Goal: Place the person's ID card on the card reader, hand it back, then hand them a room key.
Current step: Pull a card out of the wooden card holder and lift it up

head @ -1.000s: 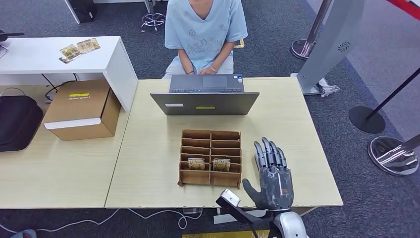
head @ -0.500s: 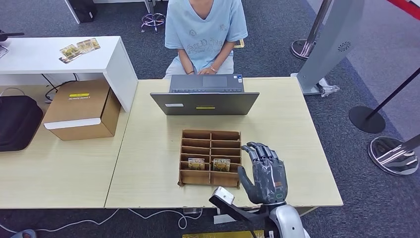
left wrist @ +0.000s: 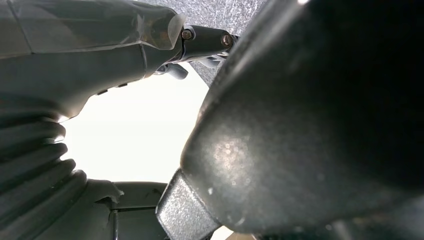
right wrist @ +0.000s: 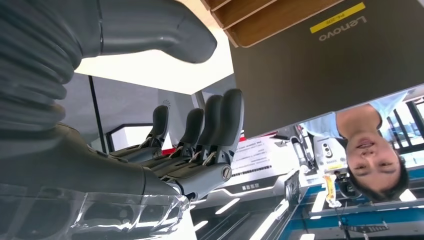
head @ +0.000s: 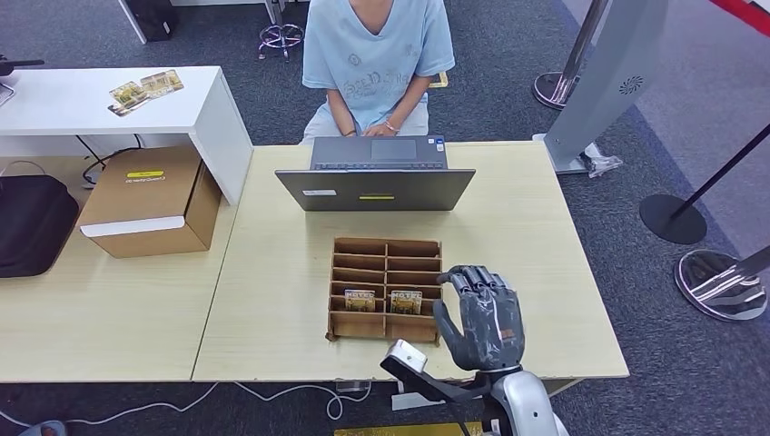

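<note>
A wooden card organizer [head: 386, 289] stands on the table in front of me. Two room key cards [head: 360, 300] [head: 406, 302] stand in one of its near rows. My right hand [head: 481, 318] hovers at the organizer's right edge, fingers bent toward it and thumb apart, holding nothing. In the right wrist view the right hand [right wrist: 150, 150] has its fingers spread from the thumb, with the organizer's corner [right wrist: 250, 15] beyond. My left hand [left wrist: 75, 75] hangs low and its fingers are hidden. A person [head: 377, 54] in a light blue shirt sits behind an open laptop [head: 375, 186].
A cardboard box [head: 150, 202] and a black bag [head: 32, 222] sit on the left table. A white desk [head: 182, 109] at the far left carries a few cards [head: 145, 89]. Barrier posts [head: 676, 213] stand on the carpet to the right.
My right hand has shifted left toward the organizer. Its fingers, straight a second ago, have bent forward over the organizer's right edge.
</note>
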Controlling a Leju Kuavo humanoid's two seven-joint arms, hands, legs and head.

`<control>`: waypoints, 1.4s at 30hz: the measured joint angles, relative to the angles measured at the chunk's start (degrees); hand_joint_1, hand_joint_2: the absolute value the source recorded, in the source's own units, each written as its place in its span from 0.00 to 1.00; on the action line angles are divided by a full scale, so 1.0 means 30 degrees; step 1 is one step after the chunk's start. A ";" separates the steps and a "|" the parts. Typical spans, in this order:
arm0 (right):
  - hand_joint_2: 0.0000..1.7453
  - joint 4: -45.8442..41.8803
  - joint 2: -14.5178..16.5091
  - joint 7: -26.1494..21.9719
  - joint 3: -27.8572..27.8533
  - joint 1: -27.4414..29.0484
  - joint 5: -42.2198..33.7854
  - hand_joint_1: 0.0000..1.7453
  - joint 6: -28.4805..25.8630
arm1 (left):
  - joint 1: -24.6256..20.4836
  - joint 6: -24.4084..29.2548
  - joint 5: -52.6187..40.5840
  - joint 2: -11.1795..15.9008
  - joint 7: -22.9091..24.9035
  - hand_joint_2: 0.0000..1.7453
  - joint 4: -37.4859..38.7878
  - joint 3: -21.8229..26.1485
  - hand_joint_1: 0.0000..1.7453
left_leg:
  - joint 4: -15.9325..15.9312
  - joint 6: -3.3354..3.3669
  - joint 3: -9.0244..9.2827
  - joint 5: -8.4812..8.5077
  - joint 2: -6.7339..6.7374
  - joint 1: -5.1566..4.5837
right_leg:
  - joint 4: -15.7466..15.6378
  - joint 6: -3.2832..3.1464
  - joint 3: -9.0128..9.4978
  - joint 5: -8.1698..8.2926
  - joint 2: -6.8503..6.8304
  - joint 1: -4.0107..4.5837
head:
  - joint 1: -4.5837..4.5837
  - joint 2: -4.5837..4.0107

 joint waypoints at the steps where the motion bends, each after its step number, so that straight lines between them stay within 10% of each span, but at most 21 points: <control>1: 1.00 0.0068 0.0000 -0.0097 0.0064 -0.0080 -0.0100 0.55 0.0080 | -0.0001 0.0000 0.0005 0.0000 0.0015 1.00 0.0000 0.0000 0.00 | 0.0000 0.0000 0.0000 0.0000 0.0000 0.0000 | 0.0001 0.0000 0.0000 0.0000 0.0002 0.0000 | 0.0002 0.0000; 19: 1.00 0.3435 0.1767 -0.0240 0.2506 -0.2641 -0.0218 0.49 0.2222 | -0.0369 -0.0180 0.0231 -0.0117 0.1393 1.00 0.0000 0.0000 0.00 | 0.0000 -0.0020 0.0011 0.0014 -0.0008 0.0009 | 0.0008 -0.0006 0.0002 0.0004 0.0014 0.0007 | 0.0000 0.0000; 42: 1.00 0.3619 0.1996 -0.0036 0.2621 -0.1951 0.0385 0.67 0.2129 | -0.0529 -0.0851 -0.0796 -0.0051 0.0654 1.00 0.0000 -0.0516 0.00 | 0.0000 -0.0020 0.0008 0.0014 -0.0009 0.0009 | 0.0003 -0.0006 0.0002 0.0004 0.0012 0.0008 | 0.0000 0.0000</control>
